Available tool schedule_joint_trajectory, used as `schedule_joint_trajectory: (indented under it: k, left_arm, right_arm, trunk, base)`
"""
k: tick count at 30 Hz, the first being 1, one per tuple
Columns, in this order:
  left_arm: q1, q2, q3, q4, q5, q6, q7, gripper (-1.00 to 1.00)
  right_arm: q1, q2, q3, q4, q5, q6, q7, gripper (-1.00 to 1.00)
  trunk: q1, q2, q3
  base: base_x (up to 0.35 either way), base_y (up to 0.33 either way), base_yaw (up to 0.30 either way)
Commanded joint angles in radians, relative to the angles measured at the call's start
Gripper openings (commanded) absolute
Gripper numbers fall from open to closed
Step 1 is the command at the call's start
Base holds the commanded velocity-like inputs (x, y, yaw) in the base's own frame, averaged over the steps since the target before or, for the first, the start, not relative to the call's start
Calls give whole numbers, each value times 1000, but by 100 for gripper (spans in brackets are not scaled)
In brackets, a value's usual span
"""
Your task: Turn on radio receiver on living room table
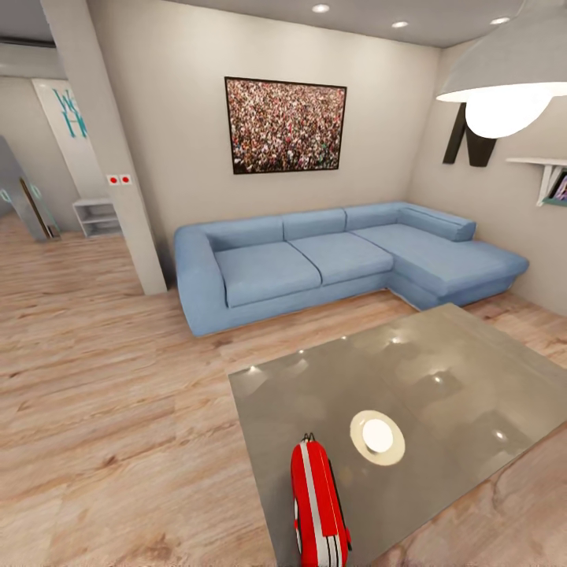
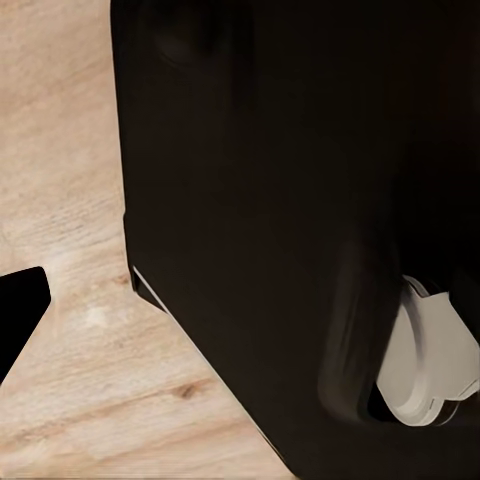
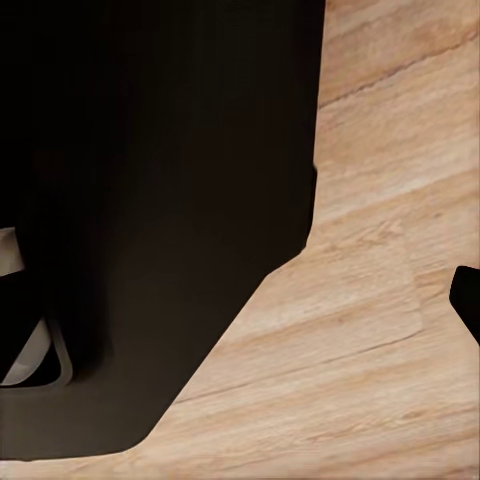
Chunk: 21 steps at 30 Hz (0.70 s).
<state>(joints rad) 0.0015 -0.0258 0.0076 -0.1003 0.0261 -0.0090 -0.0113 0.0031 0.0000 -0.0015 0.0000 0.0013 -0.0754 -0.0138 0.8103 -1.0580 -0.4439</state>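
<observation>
Red radio receiver (image 1: 317, 504) on grey table (image 1: 441, 370) nr sofa (image 1: 331, 260).

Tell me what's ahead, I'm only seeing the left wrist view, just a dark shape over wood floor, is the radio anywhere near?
Observer: Yes. In the head view the red radio receiver stands on the near end of the grey table, close to its left edge.
Operator: Is anything else on that table?
Observer: Only the pendant lamp's round bright reflection, just right of the radio.
Operator: And what's past the table?
Observer: A blue sectional sofa against the far wall, under a framed crowd picture.
Operator: Does the right wrist view help?
Observer: Not much; it shows a dark body over wood floor, much like yours.
</observation>
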Motion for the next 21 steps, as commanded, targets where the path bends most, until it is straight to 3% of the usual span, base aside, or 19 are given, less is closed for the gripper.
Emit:
schedule_joint_trajectory:
  k: [1,21]
  left_arm:
    - [0,0,0,0,0,0,0,100]
    - [0,2,-2,-5,-1,-2,8,100]
  right_arm:
    - [0,0,0,0,0,0,0,100]
    - [0,-6,0,-1,0,-2,0,100]
  trunk:
    - [0,0,-2]
    - [0,0,-35]
  base:
    - [0,0,0]
    - [0,0,0]
